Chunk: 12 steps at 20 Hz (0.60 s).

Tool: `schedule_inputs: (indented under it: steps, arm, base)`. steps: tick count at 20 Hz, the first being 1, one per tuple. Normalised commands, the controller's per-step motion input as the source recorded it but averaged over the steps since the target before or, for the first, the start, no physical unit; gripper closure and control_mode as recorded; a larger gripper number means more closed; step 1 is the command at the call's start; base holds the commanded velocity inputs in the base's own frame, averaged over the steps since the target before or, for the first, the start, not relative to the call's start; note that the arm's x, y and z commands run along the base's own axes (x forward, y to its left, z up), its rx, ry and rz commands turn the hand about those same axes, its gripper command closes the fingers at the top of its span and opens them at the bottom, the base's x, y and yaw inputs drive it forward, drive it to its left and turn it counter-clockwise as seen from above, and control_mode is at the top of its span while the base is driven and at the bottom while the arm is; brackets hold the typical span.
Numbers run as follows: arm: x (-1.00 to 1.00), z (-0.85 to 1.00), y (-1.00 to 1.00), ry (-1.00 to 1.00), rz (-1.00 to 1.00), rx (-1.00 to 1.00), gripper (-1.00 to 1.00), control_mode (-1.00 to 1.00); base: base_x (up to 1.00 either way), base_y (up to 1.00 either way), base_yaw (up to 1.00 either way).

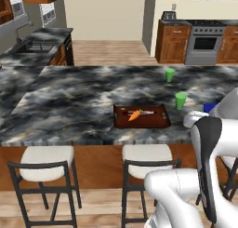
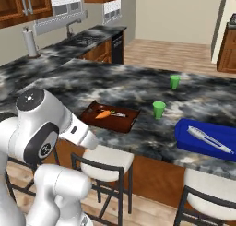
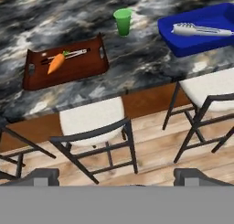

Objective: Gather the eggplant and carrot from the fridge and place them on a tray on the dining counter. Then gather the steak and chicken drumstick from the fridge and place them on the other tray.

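The carrot (image 1: pixel 134 114) (image 2: pixel 102 114) (image 3: pixel 56 63) lies in the brown wooden tray (image 1: pixel 153 120) (image 2: pixel 118 121) (image 3: pixel 80 67) near the front edge of the dining counter (image 1: pixel 83 101) (image 2: pixel 115 89) (image 3: pixel 55 17). Farther right on the counter stands the other tray (image 2: pixel 193 144) (image 3: pixel 196 40), blue, with white tongs in it. My gripper (image 3: pixel 117 176) hangs open and empty, back from the counter and above the stools, its fingertips (image 3: pixel 42 176) wide apart. The eggplant, steak, chicken drumstick and fridge are out of view.
Two green cups (image 1: pixel 180 100) (image 1: pixel 170 74) stand on the counter behind the trays. A thin silver utensil (image 3: pixel 75 53) lies beside the carrot. White-seated stools (image 3: pixel 91 120) (image 3: pixel 210 88) with dark frames line the counter's front. A sink counter (image 1: pixel 32 45) and a stove (image 1: pixel 204 41) lie beyond.
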Motion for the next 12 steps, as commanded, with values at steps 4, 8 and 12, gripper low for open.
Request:
schedule_inputs:
  steps: [4, 8, 12]
  arm:
    - [0.0, 0.0, 0.0, 0.0, 0.0, 0.0, -1.0, 1.0]
    - [0.0, 0.0, 0.0, 0.0, 0.0, 0.0, -1.0, 1.0]
    - [0.0, 0.0, 0.0, 0.0, 0.0, 0.0, -1.0, 1.0]
  base:
    - [-0.63, -0.72, -0.36]
    - [-0.6, -0.68, -0.38]
    - [-0.38, -0.82, -0.41]
